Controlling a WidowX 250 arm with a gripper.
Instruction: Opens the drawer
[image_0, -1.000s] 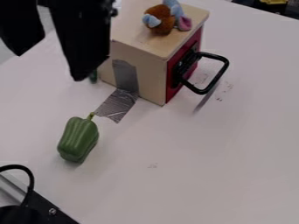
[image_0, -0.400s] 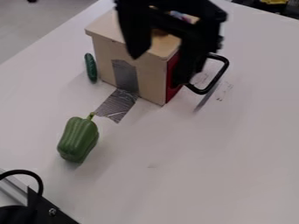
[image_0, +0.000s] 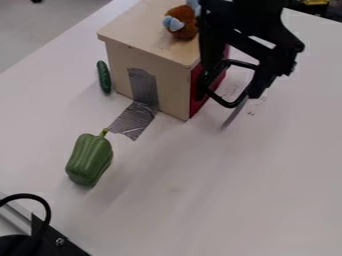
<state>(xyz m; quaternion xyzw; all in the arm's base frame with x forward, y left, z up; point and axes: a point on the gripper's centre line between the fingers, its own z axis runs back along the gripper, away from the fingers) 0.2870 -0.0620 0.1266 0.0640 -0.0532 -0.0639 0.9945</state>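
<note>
One black gripper (image_0: 233, 83), jaws wide apart, nothing in hold, at the black drawer handle (image_0: 230, 105) on the red drawer front (image_0: 196, 100) of a wooden box (image_0: 137, 27). Atop the box: one plush toy (image_0: 181, 24); on the white table (image_0: 220, 200): one toy cucumber (image_0: 103, 77), one green bell pepper (image_0: 89, 159).

Green pepper (image_0: 89, 159) on the table (image_0: 220, 200), plush toy (image_0: 180, 23) (brown and blue), cucumber (image_0: 103, 77) near the pepper

Soft light brightens the top of the wooden box (image_0: 175, 87) — faint, diffuse shadows cross the table (image_0: 247, 195) on its camera side, while tape (image_0: 135, 120) at its foot glints.
</note>
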